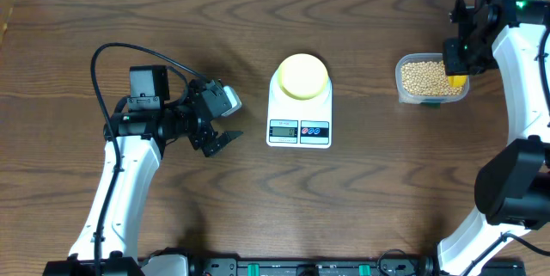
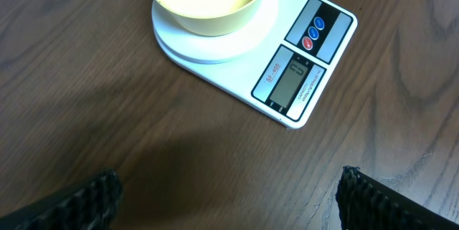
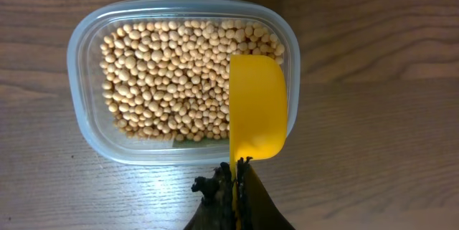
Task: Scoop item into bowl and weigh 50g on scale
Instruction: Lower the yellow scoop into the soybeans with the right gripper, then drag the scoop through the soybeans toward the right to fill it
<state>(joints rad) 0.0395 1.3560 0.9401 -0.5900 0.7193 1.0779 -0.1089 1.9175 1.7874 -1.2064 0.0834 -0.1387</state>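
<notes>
Tan beans (image 3: 172, 72) fill a clear plastic tub (image 1: 432, 78) at the right of the table. My right gripper (image 3: 235, 167) is shut on the thin handle of a bright yellow scoop (image 3: 257, 108), whose cup hangs over the tub's right side, above the beans (image 1: 425, 76). A pale yellow bowl (image 1: 302, 76) stands on the white scale (image 1: 299, 125) at the table's middle; the bowl (image 2: 208, 1) looks empty. The scale (image 2: 301, 72) display faces the front. My left gripper (image 1: 219, 123) is open, with nothing between its fingers (image 2: 373, 198), left of the scale.
The tub (image 3: 86, 115) sits near the table's right edge, beside my right arm (image 1: 516, 70). Bare wooden table (image 1: 387, 190) lies between scale and tub and along the front.
</notes>
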